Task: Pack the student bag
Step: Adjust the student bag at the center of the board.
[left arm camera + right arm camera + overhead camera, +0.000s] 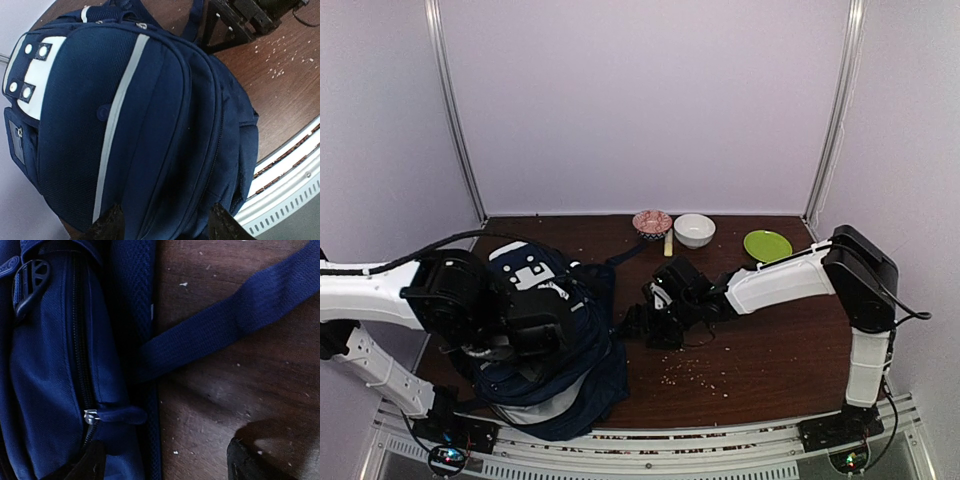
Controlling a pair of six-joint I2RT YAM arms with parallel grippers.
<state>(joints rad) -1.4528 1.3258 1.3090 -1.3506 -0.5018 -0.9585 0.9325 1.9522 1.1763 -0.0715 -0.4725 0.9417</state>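
Wide-open, left gripper (164,226) hovers over student bag (150,125), right gripper (635,322) beside.

**Navy bag and loose strap on a crumb-flecked table**

The student bag (45,365) fills the left side, its dark zip (79,340) running down to a silver slider (91,416) beside a fabric pull tab (122,415). A black buckle (31,282) sits top left. One strap (225,325) crosses the brown table (240,405), dotted with pale crumbs (184,284). The right gripper (170,465) shows both fingers wide apart at the bottom edge

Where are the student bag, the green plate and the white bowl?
student bag (150,125), left wrist view, front panel.
green plate (767,246), top external view, bare centre.
white bowl (694,240), top external view, near outer wall.
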